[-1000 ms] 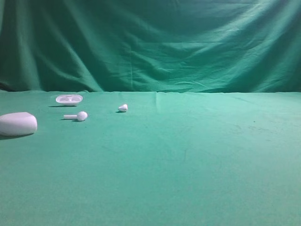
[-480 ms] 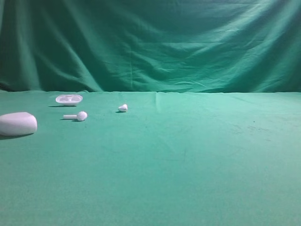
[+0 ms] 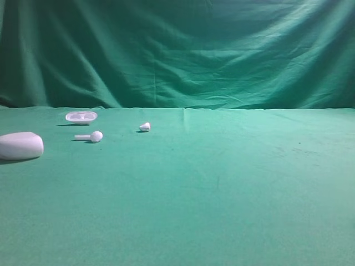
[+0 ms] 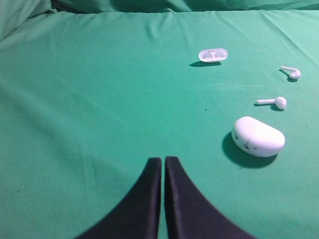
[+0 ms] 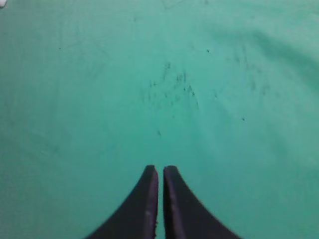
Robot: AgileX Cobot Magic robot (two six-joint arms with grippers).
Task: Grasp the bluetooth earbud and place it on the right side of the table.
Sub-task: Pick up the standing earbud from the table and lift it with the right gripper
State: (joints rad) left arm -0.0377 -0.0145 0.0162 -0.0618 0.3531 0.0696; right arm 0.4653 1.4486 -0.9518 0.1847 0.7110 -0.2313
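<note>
Green cloth covers the worktop [image 3: 222, 183] and hangs as a draped backdrop [image 3: 177, 50] behind it. The bluetooth earbud [image 3: 145, 127] lies on the cloth to the right of the stemmed earbud [image 3: 90, 136], with the open tray [image 3: 81, 116] behind the latter and the pebble-shaped case [image 3: 21, 146] to its left; no writing is legible on any item. The left gripper [image 4: 163, 160] and right gripper [image 5: 160, 169] each hang over bare cloth with fingers pressed together, pinching nothing.

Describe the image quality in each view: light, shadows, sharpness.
Exterior high view: soft and dim, the backdrop darkening into its folds, the bluetooth earbud a blurry speck. Left wrist view: sharper, the case casts a distinct shadow to its left. Right wrist view: hazy, even light on the table, faint dark specks.
</note>
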